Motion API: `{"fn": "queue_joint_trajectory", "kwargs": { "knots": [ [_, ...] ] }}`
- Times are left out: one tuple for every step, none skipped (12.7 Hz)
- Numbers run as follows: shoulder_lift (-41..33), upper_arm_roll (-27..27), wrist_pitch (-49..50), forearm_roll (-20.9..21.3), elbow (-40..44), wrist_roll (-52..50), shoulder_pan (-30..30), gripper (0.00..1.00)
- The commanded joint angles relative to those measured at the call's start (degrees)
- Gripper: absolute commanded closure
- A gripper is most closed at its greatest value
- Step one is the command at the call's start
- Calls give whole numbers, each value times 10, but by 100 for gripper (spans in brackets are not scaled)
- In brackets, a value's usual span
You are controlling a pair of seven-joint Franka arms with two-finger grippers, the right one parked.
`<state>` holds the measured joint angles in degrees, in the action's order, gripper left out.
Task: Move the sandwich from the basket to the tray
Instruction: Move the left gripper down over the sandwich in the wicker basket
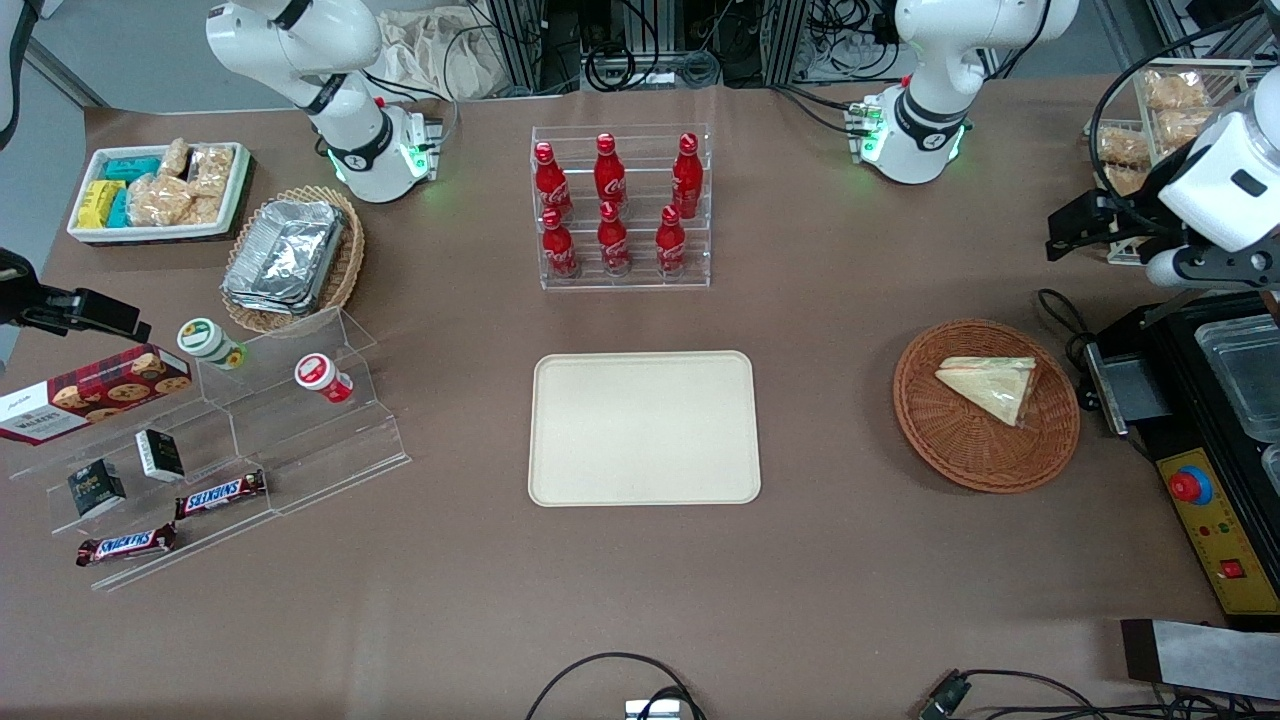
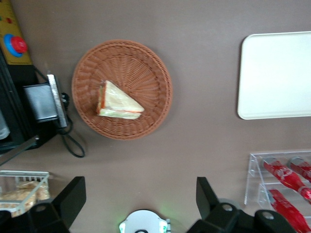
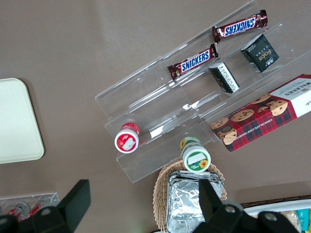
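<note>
The sandwich [image 1: 990,385], a clear-wrapped triangle of white bread, lies in the round reddish-brown wicker basket [image 1: 950,450] toward the working arm's end of the table. The cream-beige tray [image 1: 645,428] lies flat and bare at the middle of the table, beside the basket. My gripper [image 1: 1075,228] hangs high above the table, farther from the front camera than the basket, open and empty. In the left wrist view the gripper [image 2: 140,187] has its fingers wide apart over bare table, with the sandwich [image 2: 116,103], basket [image 2: 150,73] and tray [image 2: 277,73] all apart from it.
A clear rack of red cola bottles [image 1: 622,205] stands farther from the front camera than the tray. A black machine with a red button [image 1: 1190,487] sits beside the basket at the table's edge. A stepped clear snack display [image 1: 250,440] stands toward the parked arm's end.
</note>
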<state>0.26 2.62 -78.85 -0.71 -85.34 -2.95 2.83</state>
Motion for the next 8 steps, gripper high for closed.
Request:
{"fn": "queue_joint_trajectory", "kwargs": {
  "knots": [
    [0,0,-12,25,8,-5,6,0],
    [0,-1,-12,22,8,-2,5,0],
    [1,-1,-13,23,8,-1,4,0],
    [2,-1,-13,24,6,-4,3,0],
    [2,-2,-14,21,3,-7,1,0],
    [9,-4,-14,20,2,-10,-1,0],
    [17,-8,-14,20,0,-19,-3,0],
    [24,-9,-17,20,-8,-44,-5,0]
  ]
}}
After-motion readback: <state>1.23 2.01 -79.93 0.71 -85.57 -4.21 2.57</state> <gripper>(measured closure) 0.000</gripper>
